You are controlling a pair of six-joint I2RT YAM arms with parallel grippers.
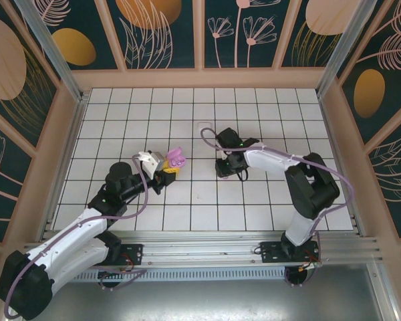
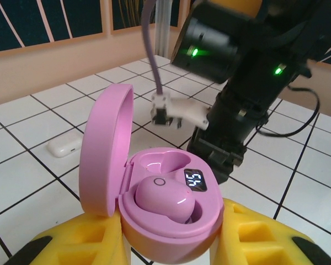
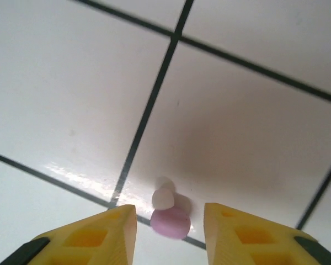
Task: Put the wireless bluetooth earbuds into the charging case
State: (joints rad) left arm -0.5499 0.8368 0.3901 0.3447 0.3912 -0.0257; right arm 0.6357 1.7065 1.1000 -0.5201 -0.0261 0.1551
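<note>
Fingers [image 2: 254,237] of the left gripper [image 2: 171,240] clamp the pink case [image 2: 171,226] from both sides and hold it up off the tiled table [image 1: 254,200]. Its lid [image 2: 107,154] is swung open and stands upright on the left side of the case. One pink earbud [image 2: 165,199] sits in the nearer socket. The socket behind it [image 2: 160,163] is bare, and a small lit display [image 2: 196,179] shows beside it. Right of the case, and close to it in the overhead view, the right gripper [image 1: 227,167] points down at the tiles. Its black body [image 2: 226,138] rises just behind the case in the left wrist view and blocks much of the floor beyond. A purple cable [image 2: 151,44] and a white plug block [image 2: 174,110] hang in front of that body. In its own camera the right gripper [image 3: 170,212] has its yellow fingers parted, gripping nothing. The second pink earbud [image 3: 170,221] lies on a tile between them, next to a dark grout line, with a visible gap to each finger and its pale tip [image 3: 164,196] pointing away. A white case [image 2: 63,146] lies closed on the tiles to the left of and beyond the pink case in the left wrist view, well apart from both grippers. In the overhead view it [image 1: 204,125] lies farther from the arm bases than the pink case [image 1: 176,158].
</note>
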